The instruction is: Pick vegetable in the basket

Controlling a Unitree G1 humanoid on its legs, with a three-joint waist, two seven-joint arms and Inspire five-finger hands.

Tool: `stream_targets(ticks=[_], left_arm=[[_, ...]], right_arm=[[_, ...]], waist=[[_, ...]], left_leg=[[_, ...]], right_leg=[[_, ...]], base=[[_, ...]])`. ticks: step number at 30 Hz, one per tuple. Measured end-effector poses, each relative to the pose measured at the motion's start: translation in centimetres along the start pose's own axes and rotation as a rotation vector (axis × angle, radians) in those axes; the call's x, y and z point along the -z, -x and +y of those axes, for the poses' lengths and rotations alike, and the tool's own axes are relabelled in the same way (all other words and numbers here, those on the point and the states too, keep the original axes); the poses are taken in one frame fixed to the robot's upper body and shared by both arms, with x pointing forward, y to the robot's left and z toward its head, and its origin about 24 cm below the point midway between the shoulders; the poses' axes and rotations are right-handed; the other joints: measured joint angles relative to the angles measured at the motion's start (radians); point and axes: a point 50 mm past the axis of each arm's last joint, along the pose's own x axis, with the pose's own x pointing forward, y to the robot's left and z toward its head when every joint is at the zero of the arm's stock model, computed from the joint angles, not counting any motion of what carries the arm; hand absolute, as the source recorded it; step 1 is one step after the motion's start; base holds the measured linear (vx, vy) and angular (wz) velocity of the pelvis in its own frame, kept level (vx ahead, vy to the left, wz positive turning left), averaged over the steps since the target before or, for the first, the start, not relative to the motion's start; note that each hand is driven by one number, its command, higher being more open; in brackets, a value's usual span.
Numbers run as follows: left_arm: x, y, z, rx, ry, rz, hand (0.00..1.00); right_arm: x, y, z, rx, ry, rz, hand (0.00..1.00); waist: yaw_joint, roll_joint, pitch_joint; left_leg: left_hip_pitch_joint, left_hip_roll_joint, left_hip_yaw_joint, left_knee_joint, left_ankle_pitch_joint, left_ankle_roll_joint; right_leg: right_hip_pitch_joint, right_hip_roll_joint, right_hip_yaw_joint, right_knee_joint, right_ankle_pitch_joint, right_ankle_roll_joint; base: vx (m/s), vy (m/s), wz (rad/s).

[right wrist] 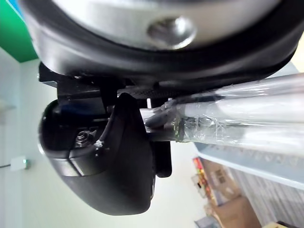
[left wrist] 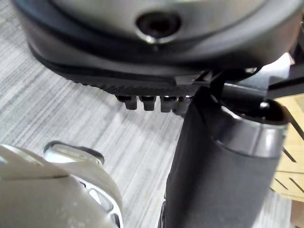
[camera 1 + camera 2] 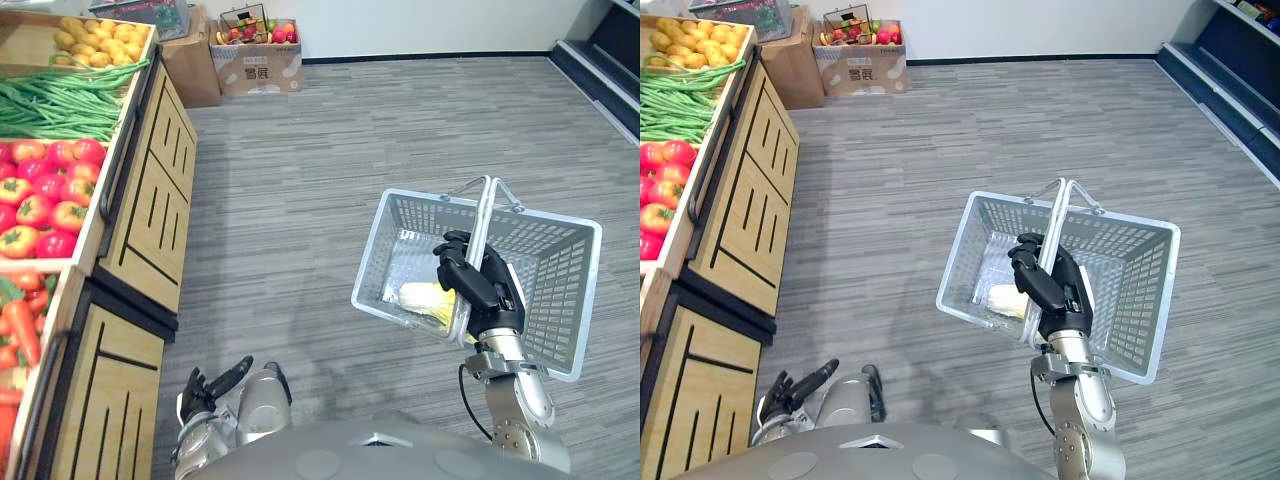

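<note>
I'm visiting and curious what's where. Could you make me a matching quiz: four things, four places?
1 right hand
2 left hand
3 pale yellow vegetable
4 green beans

A on the wooden stand
B inside the basket
C low beside the stand, holding nothing
D curled round the basket's handles

Pairs: 1-D, 2-C, 3-B, 4-A

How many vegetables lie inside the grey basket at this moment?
1. A pale yellow vegetable lies on the floor of the basket, beside the right hand that is curled round the handles. The hand may hide others.
</note>
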Motion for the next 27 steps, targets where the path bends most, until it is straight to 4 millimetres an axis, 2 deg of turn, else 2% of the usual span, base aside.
stream_targets(ticks=[2, 3, 6, 9, 10, 14, 18, 21, 22, 24, 25, 26, 27], left_arm=[[-0.6, -0.2, 0.4, -0.024, 0.028, -0.016, 1.0], [-0.4, -0.1, 0.6, -0.037, 0.046, -0.009, 1.0], [0.4, 0.2, 0.5, -0.043, 0.072, 0.013, 1.0], [0.7, 0.3, 0.8, -0.053, 0.077, 0.019, 1.0], [0.8, 0.4, 1.0, -0.057, 0.075, 0.024, 1.0], [0.9, 0.4, 1.1, -0.056, 0.07, 0.025, 1.0], [0.0, 0.3, 0.3, -0.016, 0.048, -0.018, 1.0], [-0.6, 0.3, -0.3, 0.009, 0.035, -0.042, 1.0], [-0.6, 0.3, -0.3, 0.013, 0.029, -0.04, 1.0], [-0.2, 0.4, -0.1, 0.013, 0.015, -0.029, 1.0], [-0.2, 0.4, -0.2, 0.015, 0.011, -0.027, 1.0], [0.0, 0.4, 0.0, 0.009, 0.007, -0.019, 1.0], [0.1, 0.4, 0.1, 0.007, 0.006, -0.014, 1.0]], right_arm=[[-0.2, -0.4, 0.2, -0.009, 0.0, -0.012, 0.0], [-0.2, -0.5, 0.3, -0.015, 0.001, -0.009, 0.0], [-0.2, -0.8, 0.9, -0.045, 0.004, -0.016, 0.0], [-0.2, -1.2, 1.5, -0.069, -0.004, -0.022, 0.0], [0.0, -1.1, 1.5, -0.072, -0.006, -0.013, 0.0], [0.3, -1.1, 2.0, -0.103, -0.009, 0.001, 0.0], [0.6, -1.1, 2.6, -0.139, 0.034, 0.018, 0.0], [0.9, -1.5, 2.6, -0.142, 0.063, 0.03, 0.0], [1.1, -1.6, 2.5, -0.14, 0.062, 0.037, 0.0], [1.9, -1.6, 2.6, -0.14, 0.055, 0.069, 0.0], [2.1, -1.6, 2.7, -0.146, 0.052, 0.077, 0.0], [2.4, -1.5, 3.0, -0.159, 0.046, 0.09, 0.0], [2.5, -1.5, 3.2, -0.165, 0.044, 0.093, 0.0]], waist=[[0.003, -0.02, 0.003], [0.022, -0.028, 0.001], [0.051, -0.031, -0.003], [0.053, -0.04, -0.013], [0.053, -0.044, -0.032], [0.053, -0.045, -0.046], [0.063, -0.049, -0.063], [0.069, -0.046, -0.064], [0.069, -0.044, -0.063], [0.065, -0.025, -0.056], [0.061, -0.018, -0.053], [0.049, -0.012, -0.049], [0.044, -0.007, -0.047]], left_leg=[[-0.03, -0.012, 0.014, 0.055, -0.029, 0.046], [-0.022, -0.015, 0.034, 0.062, -0.043, 0.068], [0.04, -0.029, 0.083, 0.015, -0.081, 0.063], [0.064, -0.047, 0.117, -0.012, -0.119, 0.049], [0.067, -0.057, 0.136, -0.032, -0.127, 0.044], [0.102, -0.083, 0.169, -0.06, -0.134, 0.065], [0.102, -0.097, 0.152, -0.048, -0.151, 0.091], [0.114, -0.118, 0.106, -0.053, -0.165, 0.104], [0.121, -0.12, 0.097, -0.053, -0.169, 0.107], [0.173, -0.124, 0.052, -0.064, -0.191, 0.114], [0.185, -0.125, 0.037, -0.067, -0.198, 0.117], [0.213, -0.128, 0.006, -0.069, -0.21, 0.119], [0.228, -0.128, -0.007, -0.07, -0.213, 0.118]], right_leg=[[0.003, -0.021, 0.024, -0.03, 0.042, 0.027], [0.001, -0.031, 0.051, -0.03, 0.068, 0.031], [0.0, -0.057, 0.094, -0.025, 0.115, 0.053], [-0.021, -0.08, 0.111, -0.005, 0.115, 0.054], [-0.048, -0.092, 0.117, 0.016, 0.115, 0.054], [-0.096, -0.114, 0.152, 0.105, 0.117, 0.057], [-0.123, -0.119, 0.154, 0.178, 0.142, 0.096], [-0.191, -0.114, 0.151, 0.367, 0.174, 0.102], [-0.204, -0.111, 0.151, 0.409, 0.19, 0.1], [-0.249, -0.094, 0.15, 0.597, 0.275, 0.093], [-0.269, -0.088, 0.148, 0.658, 0.257, 0.072], [-0.311, -0.071, 0.139, 0.785, 0.186, 0.007], [-0.329, -0.064, 0.122, 0.832, 0.149, -0.021]], base=[[0.38, 0.24, 0.02], [0.32, 0.236, -0.22], [0.23, 0.171, -0.48], [0.1, 0.106, -0.5], [0.11, 0.095, -0.33], [0.14, 0.091, -0.23], [0.14, 0.042, 0.15], [0.08, 0.027, 0.43], [0.09, 0.033, 0.54], [0.1, 0.037, 0.52], [0.12, -0.005, 0.57], [0.08, -0.021, 0.52], [0.12, -0.047, 0.69]])
